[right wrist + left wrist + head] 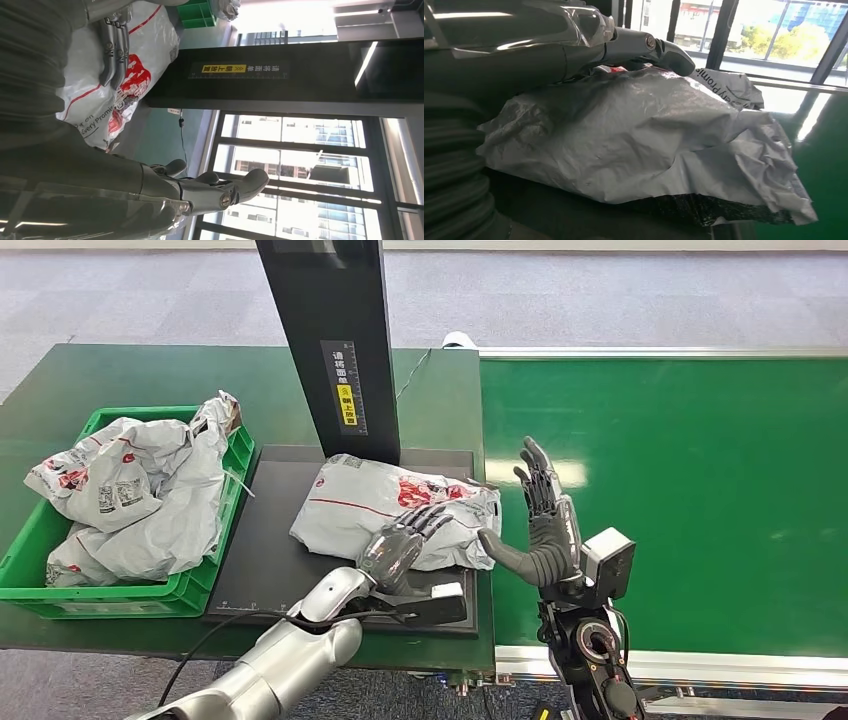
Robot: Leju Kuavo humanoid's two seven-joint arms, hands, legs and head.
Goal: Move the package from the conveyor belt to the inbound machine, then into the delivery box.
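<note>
Head view: a grey bag (395,510) with red marks lies flat on the black plate (270,560) of the scanning machine, just in front of its tall black post (330,340). The left hand (400,545) rests on top of the near side of the bag, with its fingers (428,518) laid out over the plastic. It does not pinch the bag. The right hand (540,525) stands upright just beside the right end of the bag, at the edge of the green belt (680,500). Its fingers are spread wide and point up, and it holds nothing. The thumb points toward the bag. A green box (215,575) sits to the left of the plate on the dark green table (90,380), and it has other grey bags (140,500) piled inside.

Left wrist view: the crinkled grey bag (634,135) is very close. The left hand's grey fingers (644,47) lie along the top of it. The green belt (824,165) shows past the end of the bag.

Right wrist view: the right hand (150,195) is open, with its fingers (225,190) stretched out in the air and not touching anything. Beyond it lies the bag (105,85) with red lines and dark print, with the left hand's fingers (112,50) on it. The black post (280,75) with a yellow label (220,69) stands behind the bag, and a corner of the green box (197,12) shows too. Big windows (300,170) are in the back.
</note>
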